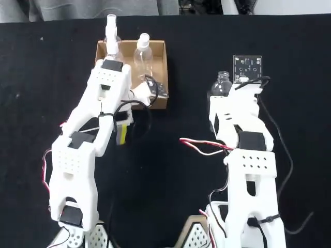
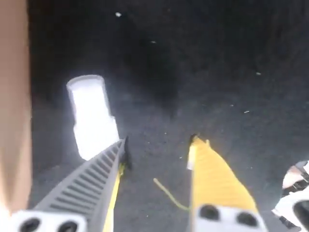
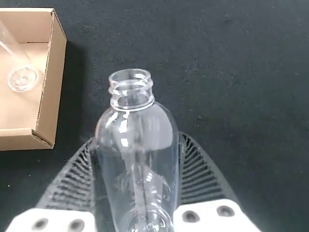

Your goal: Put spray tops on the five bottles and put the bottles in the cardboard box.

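A clear bottle [image 3: 137, 145] with no top is held upright above the black table, right of the cardboard box [image 1: 160, 72]. My right gripper [image 3: 137, 140] is shut on its body; in the high view the bottle's neck [image 1: 223, 79] rises above the right gripper [image 1: 222, 95]. Two capped bottles [image 1: 111, 39] [image 1: 143, 51] stand in the box. My left gripper [image 2: 159, 141] is open above the table beside the box wall [image 2: 12, 96]. A white spray top [image 2: 91, 116] lies just beyond one finger [image 2: 91, 179]. In the high view the left gripper [image 1: 123, 132] hangs in front of the box.
The table [image 1: 289, 51] is covered in black cloth. Red and white wires [image 1: 201, 145] loop between the two arms. A small camera board [image 1: 247, 67] sits on the right wrist. The base of a boxed bottle [image 3: 19, 75] appears in the right wrist view.
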You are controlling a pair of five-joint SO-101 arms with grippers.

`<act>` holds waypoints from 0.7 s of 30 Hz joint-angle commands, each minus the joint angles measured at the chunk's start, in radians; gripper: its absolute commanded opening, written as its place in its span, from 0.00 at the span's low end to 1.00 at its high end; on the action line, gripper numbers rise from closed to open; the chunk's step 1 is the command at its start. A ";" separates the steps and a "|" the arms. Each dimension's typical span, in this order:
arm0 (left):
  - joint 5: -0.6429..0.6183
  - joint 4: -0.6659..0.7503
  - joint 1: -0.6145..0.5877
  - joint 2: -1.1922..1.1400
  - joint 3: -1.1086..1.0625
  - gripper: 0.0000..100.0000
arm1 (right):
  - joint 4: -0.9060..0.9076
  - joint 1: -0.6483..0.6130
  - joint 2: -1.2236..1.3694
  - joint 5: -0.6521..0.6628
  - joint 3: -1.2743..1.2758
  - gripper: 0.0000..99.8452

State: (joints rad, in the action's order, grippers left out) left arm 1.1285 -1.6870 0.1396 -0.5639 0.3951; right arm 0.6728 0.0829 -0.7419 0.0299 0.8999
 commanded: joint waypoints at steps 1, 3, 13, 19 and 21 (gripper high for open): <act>-0.009 0.029 -0.013 0.103 0.044 0.22 | -0.028 0.015 -0.041 0.005 -0.012 0.01; -0.009 0.049 -0.015 0.104 0.042 0.22 | -0.028 0.015 -0.041 0.005 -0.012 0.01; -0.009 0.138 -0.015 0.107 0.044 0.28 | -0.028 0.015 -0.039 0.005 -0.013 0.01; -0.009 0.233 -0.044 0.101 0.033 0.28 | -0.028 0.015 -0.036 0.032 -0.013 0.01; -0.009 0.247 -0.047 0.084 0.031 0.28 | -0.028 0.015 -0.036 0.035 -0.015 0.01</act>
State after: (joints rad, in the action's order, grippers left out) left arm 1.1285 -1.4737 0.1212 -0.5347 0.3936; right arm 0.6728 0.0829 -0.7419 0.0514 0.8999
